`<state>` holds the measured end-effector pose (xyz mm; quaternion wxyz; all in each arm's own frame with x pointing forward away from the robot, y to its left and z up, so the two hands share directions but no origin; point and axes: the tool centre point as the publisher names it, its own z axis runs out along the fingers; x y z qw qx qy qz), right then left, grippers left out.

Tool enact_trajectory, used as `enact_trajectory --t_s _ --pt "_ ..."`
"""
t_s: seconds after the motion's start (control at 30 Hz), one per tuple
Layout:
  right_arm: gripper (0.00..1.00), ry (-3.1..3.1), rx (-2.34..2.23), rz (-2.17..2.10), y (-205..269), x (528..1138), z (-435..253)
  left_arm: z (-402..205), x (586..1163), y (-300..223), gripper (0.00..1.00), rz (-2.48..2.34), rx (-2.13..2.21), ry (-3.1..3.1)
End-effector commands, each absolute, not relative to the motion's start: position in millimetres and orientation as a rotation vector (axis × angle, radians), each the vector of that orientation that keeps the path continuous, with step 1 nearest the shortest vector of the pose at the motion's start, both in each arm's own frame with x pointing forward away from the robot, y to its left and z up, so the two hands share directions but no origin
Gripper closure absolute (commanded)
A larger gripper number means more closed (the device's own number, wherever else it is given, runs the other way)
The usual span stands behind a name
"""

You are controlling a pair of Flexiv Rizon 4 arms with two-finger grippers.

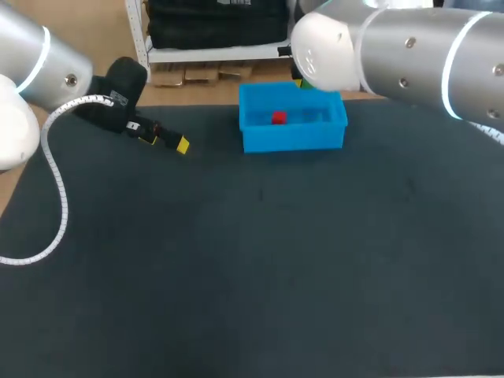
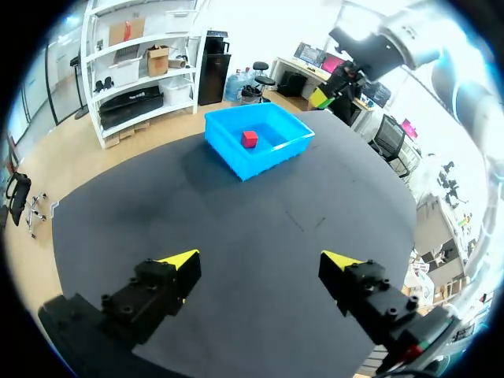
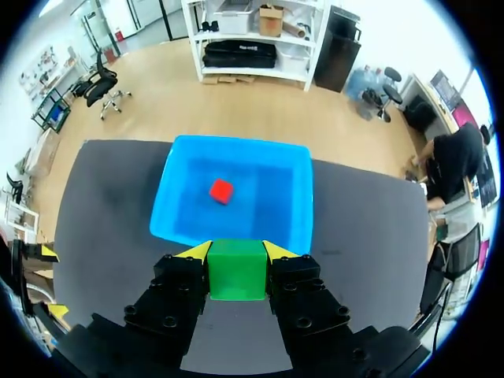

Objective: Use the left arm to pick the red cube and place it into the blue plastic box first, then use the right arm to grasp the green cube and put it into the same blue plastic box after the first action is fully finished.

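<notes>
Overhead, the red cube (image 1: 278,118) lies inside the blue plastic box (image 1: 293,140) at the far side of the black table mat (image 1: 236,276). The right gripper (image 3: 237,250), over the box's rim, clamps the green cube (image 3: 236,272) between both fingers. The right arm (image 1: 394,55) hides the box's far corner. Well apart, the left gripper (image 2: 260,264) hangs wide and empty.

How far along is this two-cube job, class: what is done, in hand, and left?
Done: the red cube lies in the blue plastic box, and the left gripper is open and empty, away from it. In hand: the right gripper is shut on the green cube, near the box. Left: releasing it into the box.
</notes>
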<state>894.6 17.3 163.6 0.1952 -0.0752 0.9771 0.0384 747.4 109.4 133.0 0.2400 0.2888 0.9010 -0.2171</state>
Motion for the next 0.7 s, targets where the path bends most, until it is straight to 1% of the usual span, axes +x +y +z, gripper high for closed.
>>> enact_trajectory --t_s 0.03,0.7 --pt "1.0 2.729 -0.213 0.123 21.9 909.0 159.1 132.7 746.5 109.7 0.0 -0.595 0.788 2.464" --pt "1.0 2.664 -0.224 0.173 30.1 932.6 131.8 132.7 746.5 109.7 0.0 -0.595 0.788 2.464"
